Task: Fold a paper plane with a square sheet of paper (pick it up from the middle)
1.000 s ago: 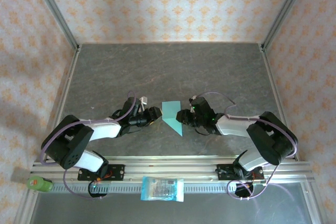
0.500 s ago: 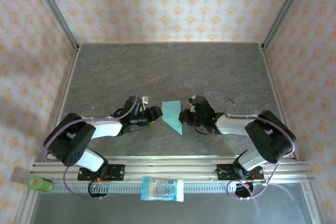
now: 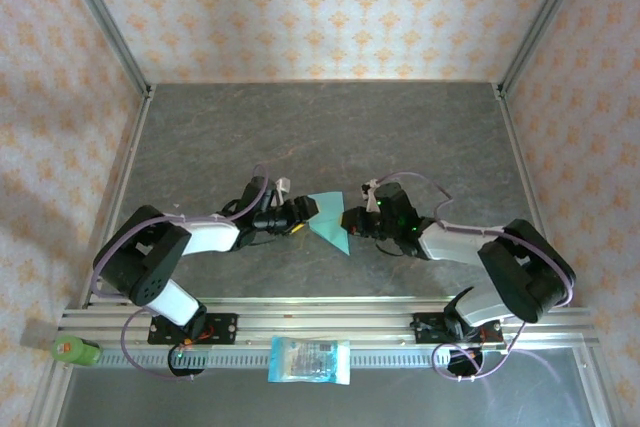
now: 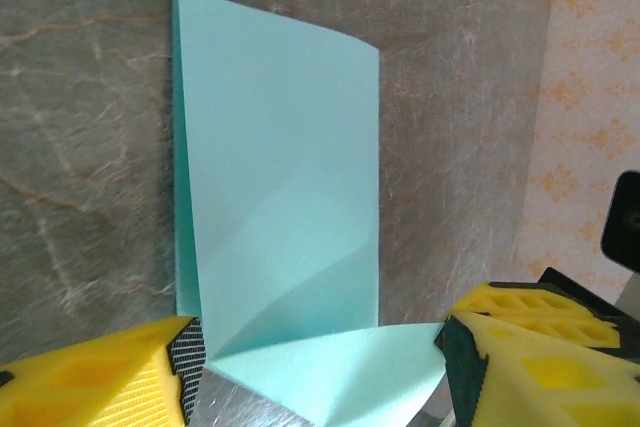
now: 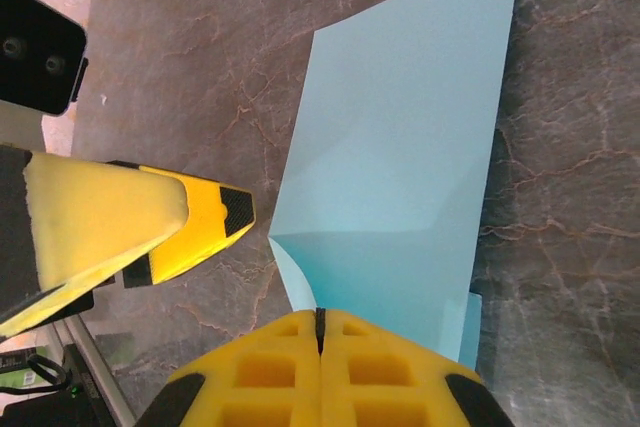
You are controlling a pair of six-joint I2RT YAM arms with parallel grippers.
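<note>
The square sheet of paper (image 3: 328, 221) is light teal and lies partly folded on the table between both arms, with a point toward the near edge. In the left wrist view the sheet of paper (image 4: 280, 147) has a diagonal crease, and its near flap curls up between the yellow fingers (image 4: 95, 377). My left gripper (image 4: 315, 372) is open around that flap, its jaws well apart. My right gripper (image 5: 320, 332) is shut on the near edge of the paper (image 5: 400, 137), which bends up into the closed seam. In the top view the left gripper (image 3: 304, 211) and the right gripper (image 3: 348, 220) face each other across the sheet.
A blue-and-white printed packet (image 3: 310, 360) lies on the rail at the near edge, and a green object (image 3: 76, 350) sits at the near left. Metal frame posts and patterned walls bound the grey table (image 3: 320, 127). The left gripper's finger (image 5: 190, 222) hangs close beside the right gripper.
My left arm has reached right up to the sheet's edge and its jaws have widened. My right gripper has shut on the paper's edge, and the sheet has tilted and lifted slightly.
</note>
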